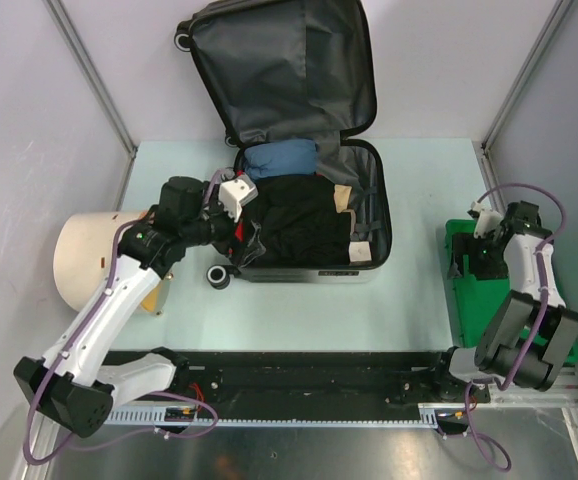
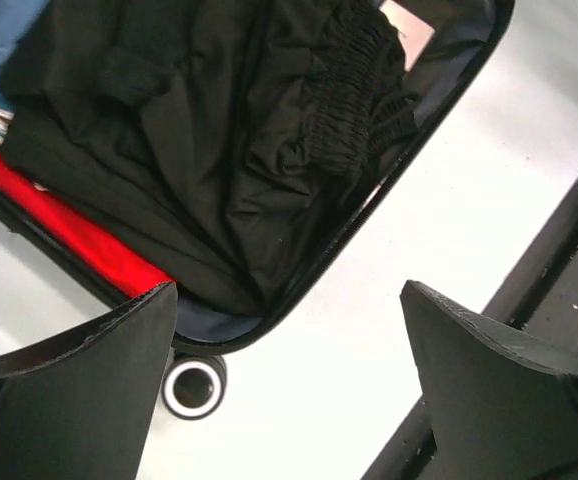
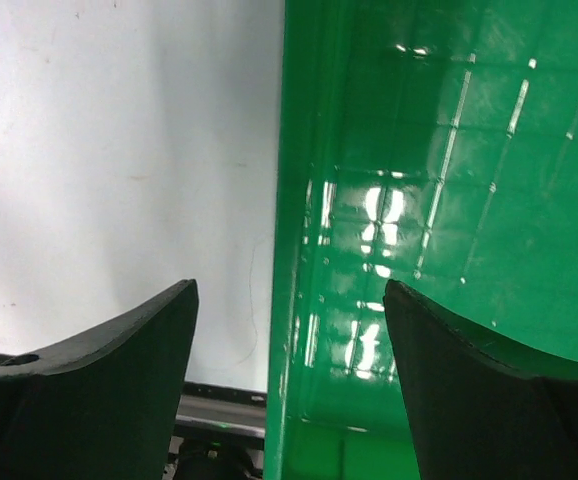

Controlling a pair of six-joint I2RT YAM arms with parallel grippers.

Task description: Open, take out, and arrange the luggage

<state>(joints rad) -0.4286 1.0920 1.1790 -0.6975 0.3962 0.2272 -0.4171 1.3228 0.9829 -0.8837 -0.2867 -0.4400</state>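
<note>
The luggage [image 1: 384,215] lies open on the pale table, its lid [image 1: 289,70] leaning back and showing grey lining. Inside are a black garment [image 1: 304,215] and a blue garment [image 1: 281,158]. My left gripper [image 1: 246,238] hovers open over the case's near left corner. In the left wrist view the left gripper [image 2: 289,295] spans the case rim [image 2: 369,210], with the black garment [image 2: 219,130], a red item [image 2: 79,235] and a wheel [image 2: 193,388] below it. My right gripper [image 3: 289,290] is open above the left wall of the green bin [image 3: 449,180], holding nothing.
A beige cylinder [image 1: 84,255] lies at the left, close to the left arm. The green bin [image 1: 469,290] sits at the right table edge under the right arm. A black rail [image 1: 299,375] runs along the near edge. Grey walls enclose the table.
</note>
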